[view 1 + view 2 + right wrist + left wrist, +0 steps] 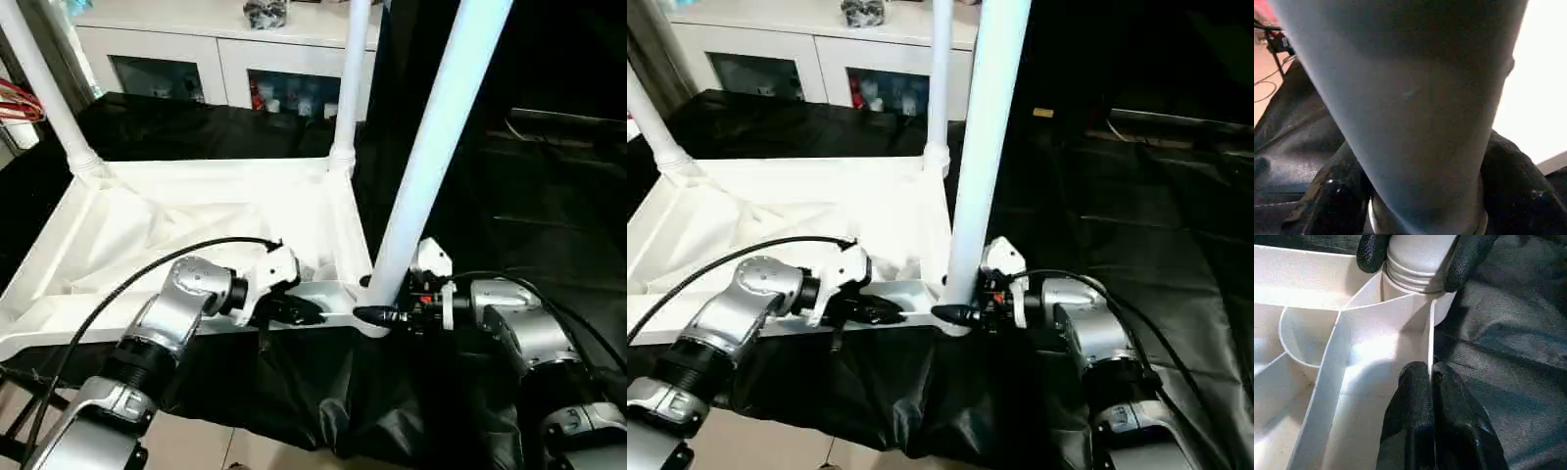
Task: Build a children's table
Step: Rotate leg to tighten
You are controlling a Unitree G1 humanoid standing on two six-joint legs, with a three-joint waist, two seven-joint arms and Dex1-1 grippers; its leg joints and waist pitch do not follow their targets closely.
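The white tabletop (196, 215) lies upside down on black cloth, ribbed underside up. Two white legs stand in its far corner sockets, one at the left (44, 88) and one at the right (351, 78). A third leg (431, 147) rises from the near right socket. My right gripper (377, 315) is shut on this leg's base, one black finger on each side, as the left wrist view shows (1415, 254). My left gripper (294, 311) is shut on the tabletop's thin near rim wall (1429, 347), just left of that socket.
A white cabinet (225, 59) with glass doors stands behind the table. Black cloth (549, 196) covers the surface and hangs over the near edge. A red object (15, 103) sits at the far left. Tiled floor (196, 441) shows below.
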